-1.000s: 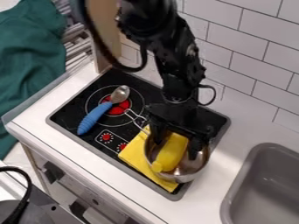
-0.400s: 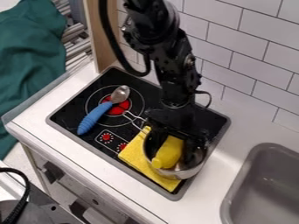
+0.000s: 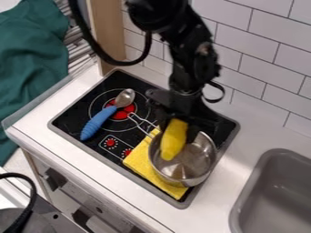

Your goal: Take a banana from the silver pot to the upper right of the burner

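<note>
"White tiles [image 3: 273, 68] behind the silver pot [image 3: 192, 181], pale counter [image 3: 246, 141] to its right. And the banana [image 3: 173, 140]?"

"Over the pot's left side, tilted, upper end clamped in the black gripper [image 3: 177, 129]. Seems clear of the pot's bottom."

"Safe to carry across, then?"

"Not too fast. Gripped near one end only, so liable to swing, or slip and drop back into the pot."

"Anything to catch on?"

"Rim of the pot, with the lower end hanging so near. Could twist the banana loose, or shove the pot on the yellow cloth [image 3: 141, 159] partly beneath it."

"Handle too?"

"Yes, thin wire handle [image 3: 141, 128], sticking out up and left from the pot towards the red burner [image 3: 126, 113]. Easy to snag on a low sideways move. Better to rise first."

"And on the stove [image 3: 68, 120]?"

"Blue-handled spoon [image 3: 99, 122] left of the pot, partly over the burner. Might get nudged by a careless landing. Best aim up and right from the pot, away from the handle."

"Farther off?"

"Grey sink [image 3: 279, 191] right of the pot, green cloth [image 3: 30, 54] and wooden post [image 3: 105, 27] up and left of it. Hardly in the way."
</note>
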You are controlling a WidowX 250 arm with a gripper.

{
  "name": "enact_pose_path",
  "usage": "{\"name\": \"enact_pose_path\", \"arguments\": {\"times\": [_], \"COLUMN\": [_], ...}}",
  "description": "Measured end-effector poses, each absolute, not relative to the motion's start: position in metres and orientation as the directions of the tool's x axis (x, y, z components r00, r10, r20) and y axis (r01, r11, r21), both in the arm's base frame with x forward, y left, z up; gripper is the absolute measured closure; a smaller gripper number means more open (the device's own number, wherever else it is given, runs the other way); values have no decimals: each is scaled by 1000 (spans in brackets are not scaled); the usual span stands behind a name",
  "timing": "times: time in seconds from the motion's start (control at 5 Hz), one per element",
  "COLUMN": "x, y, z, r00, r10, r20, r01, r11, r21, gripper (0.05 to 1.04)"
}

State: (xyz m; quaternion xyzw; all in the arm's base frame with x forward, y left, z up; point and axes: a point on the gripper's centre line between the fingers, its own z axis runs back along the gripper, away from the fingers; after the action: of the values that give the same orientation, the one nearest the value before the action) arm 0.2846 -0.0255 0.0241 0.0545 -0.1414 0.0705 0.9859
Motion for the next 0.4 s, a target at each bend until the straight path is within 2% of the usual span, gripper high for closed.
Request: {"name": "enact_pose_path", "arguments": {"times": [0.2,0.4], "x": [312,341], "y": [-40,-54], "z": [46,42], "r00": [929,937], "r10": [73,30], "r20": [362,348], "r01": [-116,-68], "r11": [988,993], "r21": [101,97], "gripper": [519,519]}}
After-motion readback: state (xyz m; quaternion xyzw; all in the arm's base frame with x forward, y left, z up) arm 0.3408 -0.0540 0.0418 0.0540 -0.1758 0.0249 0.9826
